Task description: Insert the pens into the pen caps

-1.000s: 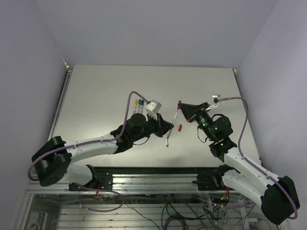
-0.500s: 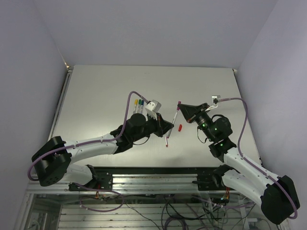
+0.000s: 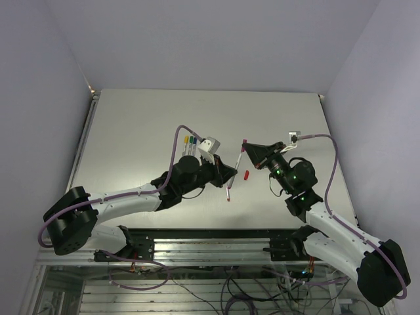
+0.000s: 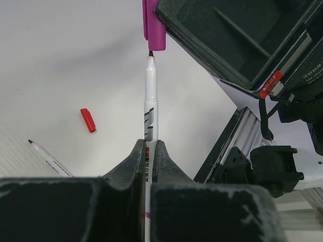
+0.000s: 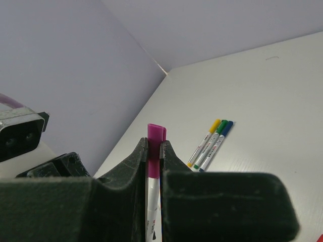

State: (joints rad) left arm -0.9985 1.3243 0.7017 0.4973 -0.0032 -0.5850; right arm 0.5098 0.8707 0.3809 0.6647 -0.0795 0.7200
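Observation:
My left gripper (image 3: 230, 174) (image 4: 148, 143) is shut on a white pen (image 4: 151, 96), holding it off the table with its dark tip pointing at my right gripper. My right gripper (image 3: 247, 148) (image 5: 154, 144) is shut on the purple cap (image 4: 154, 25) (image 5: 155, 138). The pen's tip sits right at the cap's open mouth, with the tip still showing. A red cap (image 3: 246, 174) (image 4: 88, 120) lies on the table. An uncapped pen (image 4: 48, 158) lies near it. Yellow, green and blue capped pens (image 3: 190, 144) (image 5: 210, 142) lie side by side.
The right gripper's black body (image 4: 237, 45) fills the upper right of the left wrist view. The metal frame rail (image 3: 216, 243) runs along the table's near edge. A wall stands behind the table's far edge (image 3: 210, 90).
Almost nothing has changed. The right wrist has shifted slightly, and the pen and purple cap stay lined up tip to mouth.

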